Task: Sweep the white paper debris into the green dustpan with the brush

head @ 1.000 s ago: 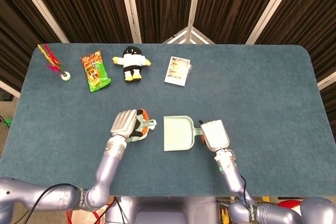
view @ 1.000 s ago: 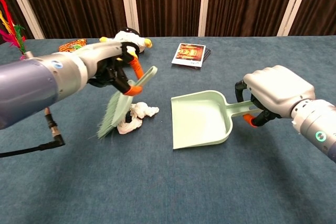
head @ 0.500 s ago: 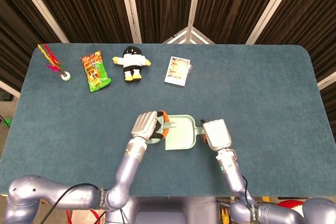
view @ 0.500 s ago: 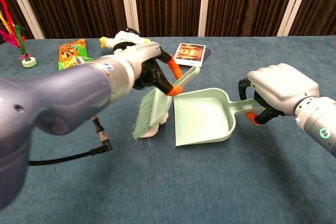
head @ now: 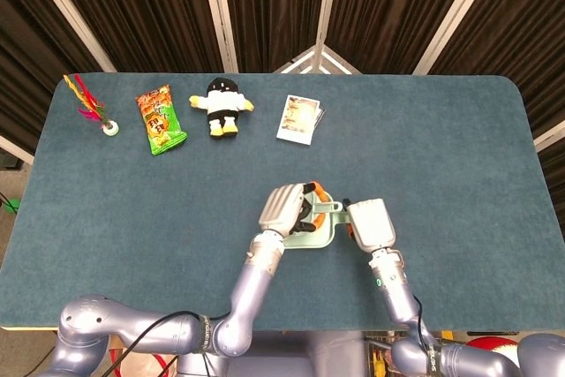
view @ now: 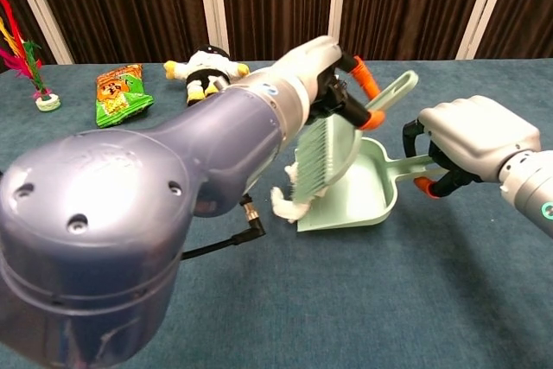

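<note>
My left hand (head: pixel 286 207) (view: pixel 313 68) grips the pale green brush by its handle (view: pixel 386 95). Its bristles (view: pixel 323 158) hang over the mouth of the green dustpan (view: pixel 366 200). Crumpled white paper (view: pixel 288 205) lies at the pan's front lip, just under the bristle tips. My right hand (head: pixel 370 222) (view: pixel 476 136) holds the dustpan's handle (view: pixel 416 162) at the right. From the head view the left hand covers most of the dustpan (head: pixel 312 237) and hides the paper.
Along the far side of the blue table (head: pixel 441 147) lie a feather shuttlecock (head: pixel 95 110), a green snack bag (head: pixel 160 120), a plush toy (head: pixel 223 105) and a small picture booklet (head: pixel 300 118). My left forearm fills the chest view's left half.
My left hand has swept the brush rightward, pushing the paper from the open table to the dustpan's lip. The dustpan and right hand have shifted slightly right.
</note>
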Controlling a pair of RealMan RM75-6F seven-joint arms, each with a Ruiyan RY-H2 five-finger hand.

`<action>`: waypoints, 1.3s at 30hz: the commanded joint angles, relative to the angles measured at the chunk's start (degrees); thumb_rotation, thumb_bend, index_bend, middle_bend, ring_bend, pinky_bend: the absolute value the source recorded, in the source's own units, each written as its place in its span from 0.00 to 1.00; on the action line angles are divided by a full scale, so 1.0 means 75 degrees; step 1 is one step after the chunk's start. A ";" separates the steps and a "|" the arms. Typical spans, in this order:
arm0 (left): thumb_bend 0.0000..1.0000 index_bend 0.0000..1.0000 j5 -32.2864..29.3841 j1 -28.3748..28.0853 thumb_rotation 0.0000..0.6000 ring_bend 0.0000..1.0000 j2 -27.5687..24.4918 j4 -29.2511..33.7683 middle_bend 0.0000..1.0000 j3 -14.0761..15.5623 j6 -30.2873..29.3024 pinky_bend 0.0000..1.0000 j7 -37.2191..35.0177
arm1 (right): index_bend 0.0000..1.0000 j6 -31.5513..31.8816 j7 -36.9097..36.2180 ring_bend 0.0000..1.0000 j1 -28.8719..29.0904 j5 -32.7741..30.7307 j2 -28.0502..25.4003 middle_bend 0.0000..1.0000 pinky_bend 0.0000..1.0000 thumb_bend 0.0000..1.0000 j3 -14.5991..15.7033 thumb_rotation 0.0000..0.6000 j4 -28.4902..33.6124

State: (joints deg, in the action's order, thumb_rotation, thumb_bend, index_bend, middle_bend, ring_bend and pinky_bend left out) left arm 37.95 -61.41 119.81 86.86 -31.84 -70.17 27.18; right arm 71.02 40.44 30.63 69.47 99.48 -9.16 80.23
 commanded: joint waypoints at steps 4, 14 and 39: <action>0.56 0.78 0.1368 0.0191 1.00 1.00 0.0130 -0.0049 1.00 0.0098 -0.0103 1.00 -0.1304 | 0.87 0.0000 0.0027 0.98 -0.0021 -0.0059 -0.0058 0.93 0.90 0.49 -0.0018 1.00 0.0054; 0.56 0.78 0.1804 0.0876 1.00 1.00 -0.0773 0.0716 1.00 0.0166 -0.0101 1.00 -0.1796 | 0.87 -0.0034 0.0099 0.98 -0.0048 -0.0108 -0.0065 0.93 0.90 0.49 0.0052 1.00 0.0016; 0.56 0.77 0.2265 0.2513 1.00 1.00 -0.3606 0.2179 1.00 0.0634 0.0077 1.00 -0.2461 | 0.01 -0.0002 0.0902 0.95 -0.0137 -0.0265 -0.0140 0.93 0.88 0.48 0.0283 1.00 0.0332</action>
State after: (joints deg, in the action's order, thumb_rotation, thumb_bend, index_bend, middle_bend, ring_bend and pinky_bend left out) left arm 54.84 -43.00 93.35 102.70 -27.29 -69.77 8.88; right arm 70.82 46.31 29.53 67.53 98.82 -7.19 82.22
